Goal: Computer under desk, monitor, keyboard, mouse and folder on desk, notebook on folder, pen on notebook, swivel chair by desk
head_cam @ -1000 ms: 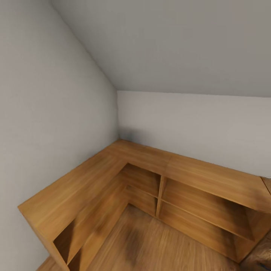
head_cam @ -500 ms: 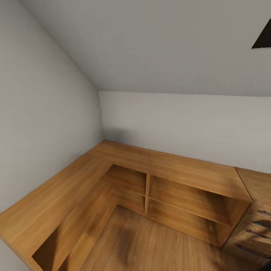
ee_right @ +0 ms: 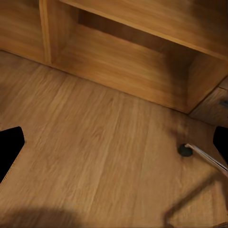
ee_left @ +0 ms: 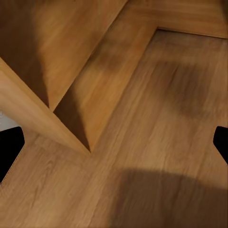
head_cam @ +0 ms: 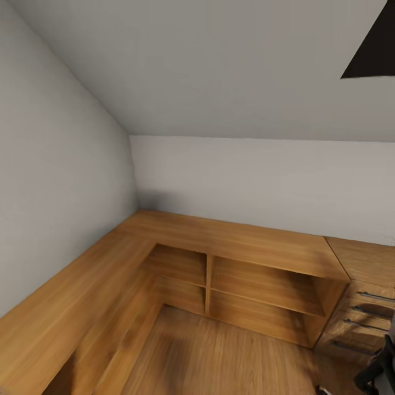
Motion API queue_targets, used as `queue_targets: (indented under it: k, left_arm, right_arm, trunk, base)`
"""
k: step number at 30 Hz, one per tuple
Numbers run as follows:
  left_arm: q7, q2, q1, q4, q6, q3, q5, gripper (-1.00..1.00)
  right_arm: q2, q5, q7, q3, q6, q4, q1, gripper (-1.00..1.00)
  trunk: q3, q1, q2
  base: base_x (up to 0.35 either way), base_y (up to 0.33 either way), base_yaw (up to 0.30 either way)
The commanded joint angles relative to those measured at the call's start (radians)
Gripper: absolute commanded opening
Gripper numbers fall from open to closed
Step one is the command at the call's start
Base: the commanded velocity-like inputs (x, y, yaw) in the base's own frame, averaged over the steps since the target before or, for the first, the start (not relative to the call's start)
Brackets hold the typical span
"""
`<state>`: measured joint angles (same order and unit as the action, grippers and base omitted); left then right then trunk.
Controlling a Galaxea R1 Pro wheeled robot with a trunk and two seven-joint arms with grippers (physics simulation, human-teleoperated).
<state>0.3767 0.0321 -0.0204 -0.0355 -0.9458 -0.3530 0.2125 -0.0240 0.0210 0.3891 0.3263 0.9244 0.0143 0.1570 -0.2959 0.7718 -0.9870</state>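
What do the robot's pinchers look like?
Little of them shows. In each wrist view, the fingertips are plain flat black shapes at the picture's edges, with slanted corners. No cables or markings are visible on them.

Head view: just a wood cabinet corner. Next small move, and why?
Probably turn the base a little to the right. The head view faces the low wood cabinet, with drawers at its right end. The right wrist view catches a black caster and a chrome leg, likely the swivel chair, so the workspace seems to lie that way.
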Motion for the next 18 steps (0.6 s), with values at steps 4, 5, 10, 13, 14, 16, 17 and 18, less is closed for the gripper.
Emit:
queue_targets:
  k: [4, 5, 10, 13, 14, 16, 17, 18]
  left_arm:
    - [0.002, 0.000, -0.001, 0.000, -0.002, -0.009, 0.008, 1.00]
    - [0.002, 0.000, -0.001, 0.000, -0.002, -0.009, 0.008, 1.00]
    - [0.002, 0.000, -0.001, 0.000, -0.002, -0.009, 0.008, 1.00]
    - [0.002, 0.000, -0.001, 0.000, -0.002, -0.008, 0.008, 1.00]
    - [0.002, 0.000, -0.001, 0.000, -0.002, -0.008, 0.008, 1.00]
    - [0.002, 0.000, -0.001, 0.000, -0.002, -0.008, 0.008, 1.00]
    - [0.002, 0.000, -0.001, 0.000, -0.002, -0.008, 0.008, 1.00]
    - [0.002, 0.000, -0.001, 0.000, -0.002, -0.008, 0.008, 1.00]
  right_arm:
    - [-0.001, 0.002, 0.007, 0.009, 0.002, 0.001, 0.001, 1.00]
    - [-0.001, 0.002, 0.007, 0.008, 0.002, 0.001, 0.001, 1.00]
    - [-0.001, 0.002, 0.007, 0.008, 0.002, 0.001, 0.001, 1.00]
    - [-0.001, 0.002, 0.007, 0.009, 0.002, 0.001, 0.001, 1.00]
    - [-0.001, 0.002, 0.007, 0.009, 0.002, 0.001, 0.001, 1.00]
    - [-0.001, 0.002, 0.007, 0.009, 0.002, 0.001, 0.001, 1.00]
    - [-0.002, 0.002, 0.007, 0.009, 0.002, 0.001, 0.001, 1.00]
    - [-0.002, 0.002, 0.007, 0.009, 0.002, 0.001, 0.001, 1.00]
  trunk:
    - [-0.001, 0.000, -0.001]
    - [-0.001, 0.000, -0.001]
    - [-0.001, 0.000, -0.001]
    - [-0.001, 0.000, -0.001]
    - [-0.002, 0.000, -0.001]
    - [-0.002, 0.000, -0.001]
    - [-0.003, 0.000, -0.001]
    - [-0.003, 0.000, -0.001]
  base:
    - [0.000, 0.299, -0.202]
    - [0.000, 0.299, -0.235]
    - [0.000, 0.250, -0.254]
    - [0.000, 0.062, -0.264]
    - [0.000, 0.030, -0.265]
    - [0.000, 0.021, -0.265]
    - [0.000, 0.012, -0.266]
    - [0.000, 0.010, -0.266]
